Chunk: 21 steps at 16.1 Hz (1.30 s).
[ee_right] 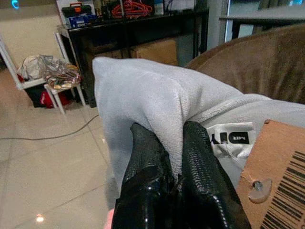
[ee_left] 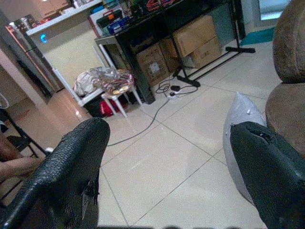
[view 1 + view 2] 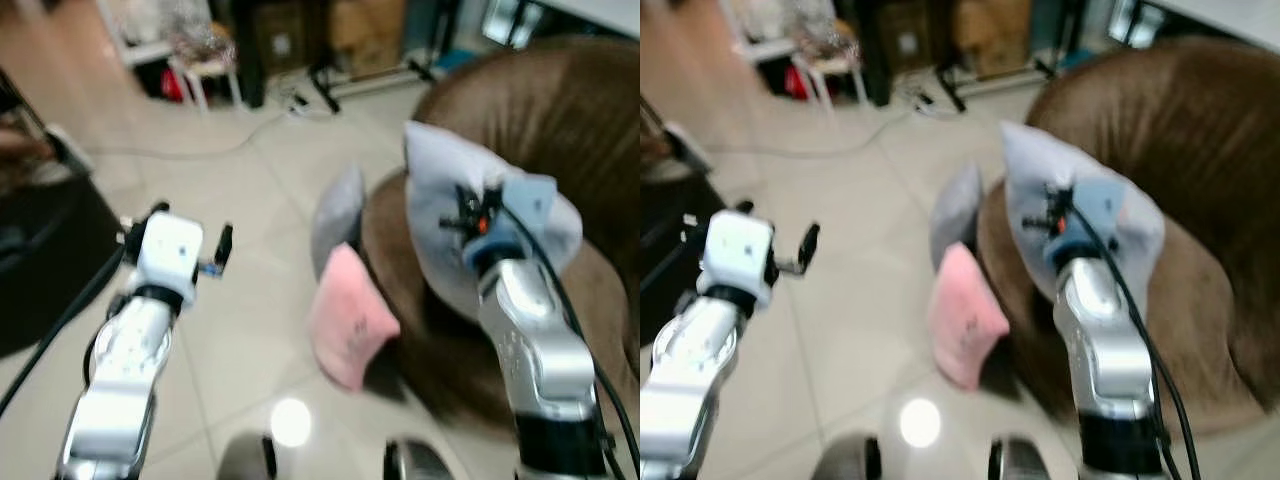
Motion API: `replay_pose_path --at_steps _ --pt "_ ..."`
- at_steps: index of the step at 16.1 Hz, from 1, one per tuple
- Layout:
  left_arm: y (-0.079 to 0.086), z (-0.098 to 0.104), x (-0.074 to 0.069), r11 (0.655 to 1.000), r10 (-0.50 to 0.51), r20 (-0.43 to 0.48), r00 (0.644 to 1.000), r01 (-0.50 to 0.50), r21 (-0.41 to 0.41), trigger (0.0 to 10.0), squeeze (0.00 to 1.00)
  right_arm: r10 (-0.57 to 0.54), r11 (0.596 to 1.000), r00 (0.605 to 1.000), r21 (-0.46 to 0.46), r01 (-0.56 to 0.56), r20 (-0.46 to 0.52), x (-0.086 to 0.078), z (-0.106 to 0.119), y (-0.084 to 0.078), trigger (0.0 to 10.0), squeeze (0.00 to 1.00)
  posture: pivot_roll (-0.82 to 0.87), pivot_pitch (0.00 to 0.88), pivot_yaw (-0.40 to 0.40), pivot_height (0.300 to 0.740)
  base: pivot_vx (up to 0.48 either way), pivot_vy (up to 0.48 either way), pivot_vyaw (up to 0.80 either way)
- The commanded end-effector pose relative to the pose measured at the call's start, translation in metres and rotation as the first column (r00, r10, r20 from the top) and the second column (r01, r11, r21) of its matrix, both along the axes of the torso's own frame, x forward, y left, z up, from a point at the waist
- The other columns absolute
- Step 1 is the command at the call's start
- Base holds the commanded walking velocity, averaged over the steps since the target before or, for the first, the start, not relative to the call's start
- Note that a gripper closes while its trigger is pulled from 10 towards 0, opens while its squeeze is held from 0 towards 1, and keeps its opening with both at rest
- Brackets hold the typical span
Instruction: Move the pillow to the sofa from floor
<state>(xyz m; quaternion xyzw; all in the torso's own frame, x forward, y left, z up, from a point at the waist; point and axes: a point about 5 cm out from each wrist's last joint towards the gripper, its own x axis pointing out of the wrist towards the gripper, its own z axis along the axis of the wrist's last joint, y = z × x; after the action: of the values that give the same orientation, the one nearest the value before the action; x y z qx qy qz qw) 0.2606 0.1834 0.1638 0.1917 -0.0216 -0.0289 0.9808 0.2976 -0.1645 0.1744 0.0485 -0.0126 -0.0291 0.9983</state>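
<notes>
Pinching grey pillow (image 1: 143, 95) w/ right end effector (image 1: 167, 143) over sofa (image 3: 560, 120).

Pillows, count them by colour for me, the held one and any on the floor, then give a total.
Light grey: 2, one pinched in the right gripper over the sofa, held pillow, and one floor pillow leaning against the sofa.
Pink: 1, pink pillow on the floor against the sofa.
Total: 3

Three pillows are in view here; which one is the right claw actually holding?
The light grey pillow with the cardboard tag, pinched in the right claw above the brown sofa. The pink pillow and the other grey pillow lean against the sofa's base.
</notes>
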Motion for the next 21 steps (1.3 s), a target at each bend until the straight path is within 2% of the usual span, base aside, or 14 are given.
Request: replay_pose_path --at_steps 1,3,10,12,16,18,19,21 --pt "-0.002 -0.002 0.001 1.0 -0.014 -0.012 1.0 0.014 -0.004 10.0 0.0 -0.003 0.999 0.998 0.044 0.001 0.061 -0.005 0.013 -0.001 10.0 0.0 -0.12 0.0 0.057 0.723 0.0 0.0 0.0" --pt "-0.003 -0.002 0.002 1.0 -0.019 -0.014 1.0 0.019 -0.006 10.0 0.0 0.012 0.999 0.998 0.042 -0.014 0.058 -0.007 0.011 0.003 10.0 0.0 -0.12 0.0 0.059 0.74 0.0 0.0 0.0" --pt "-0.006 -0.003 0.007 1.0 -0.027 -0.013 1.0 0.027 -0.016 10.0 0.0 0.012 0.999 0.998 0.044 -0.015 0.064 -0.008 0.012 0.003 10.0 0.0 -0.14 0.0 0.063 0.74 0.0 0.0 0.0" --pt "-0.006 0.0 0.006 1.0 -0.01 0.008 1.0 0.011 -0.026 10.0 0.0 0.01 0.997 0.998 0.071 -0.015 0.068 -0.006 0.013 0.003 10.0 0.0 -0.13 0.0 0.06 0.74 0.0 0.0 0.0" --pt "-0.001 0.007 0.007 1.0 -0.021 0.043 0.999 0.021 -0.013 10.0 0.0 -0.029 0.993 0.995 0.114 0.018 0.092 -0.005 0.019 0.003 10.0 0.0 -0.11 0.0 0.068 0.74 0.0 0.0 -0.78" --pt "-0.001 0.008 0.008 1.0 -0.025 0.047 0.999 0.026 -0.009 10.0 0.0 -0.128 0.986 0.984 0.126 0.113 0.12 -0.005 0.023 -0.002 10.0 0.0 -0.12 0.0 0.068 0.74 0.0 0.0 -0.78" --pt "-0.002 0.008 0.008 1.0 -0.026 0.047 0.999 0.026 -0.01 10.0 0.0 -0.111 0.984 0.984 0.157 0.089 0.138 -0.004 0.024 0.0 10.0 0.0 -0.12 0.0 0.068 0.74 0.0 0.0 -0.8" --pt "-0.003 0.007 0.008 1.0 -0.02 0.05 0.999 0.021 -0.013 10.0 0.0 -0.12 0.985 0.983 0.14 0.1 0.14 -0.004 0.023 0.0 10.0 0.0 -0.1 0.0 0.054 0.74 0.0 0.0 -0.4"
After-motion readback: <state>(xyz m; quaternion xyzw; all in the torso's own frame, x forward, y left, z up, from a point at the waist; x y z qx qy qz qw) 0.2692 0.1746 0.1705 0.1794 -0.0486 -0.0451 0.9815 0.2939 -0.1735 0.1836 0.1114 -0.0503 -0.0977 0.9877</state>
